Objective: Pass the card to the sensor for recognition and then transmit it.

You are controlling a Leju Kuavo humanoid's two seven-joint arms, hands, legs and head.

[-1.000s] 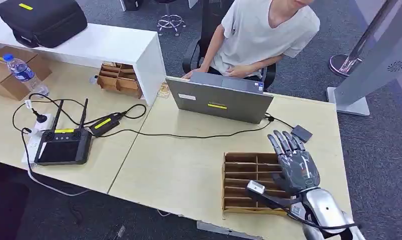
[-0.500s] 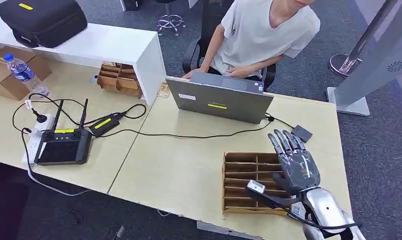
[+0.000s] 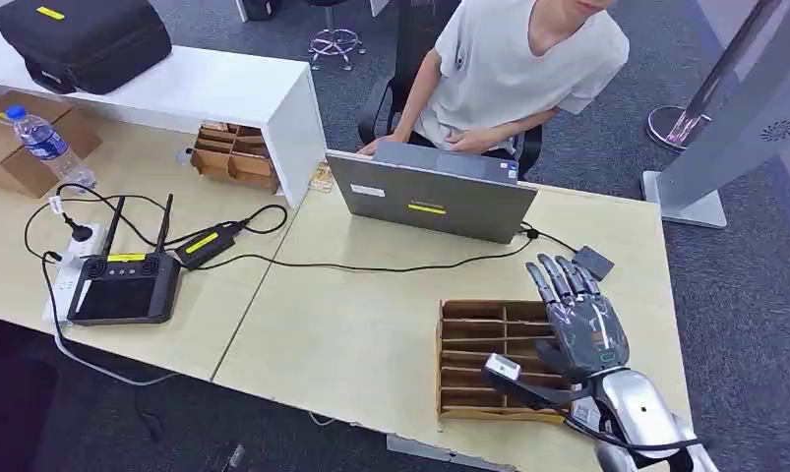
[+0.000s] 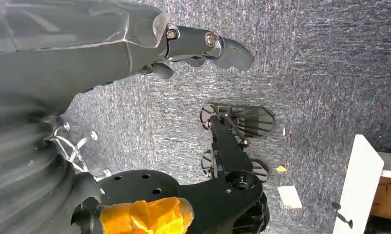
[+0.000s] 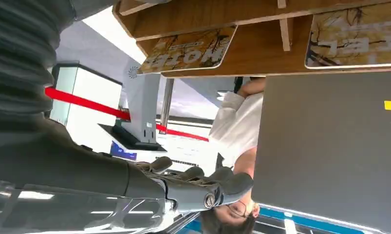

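Your right robot hand point(image 3: 585, 329) hovers over the far end of the rack point(image 3: 469, 360), fingers straight and apart, holding nothing. The cards point(image 5: 189, 48) lie in the rack's slots, seen from the right wrist view; pick one slot and bring the fingers down along its length, so the thumb gets under the card's edge. Keep the wrist clear of the dividers. The sensor point(image 3: 593, 262), I judge, is the small dark pad on the desk point(image 3: 351, 334) just past the fingertips. Your left robot hand point(image 4: 203, 46) hangs over the floor, fingers loose, empty.

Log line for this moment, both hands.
right hand: open, above wooden card rack | left hand: open, over floor | card: not picked
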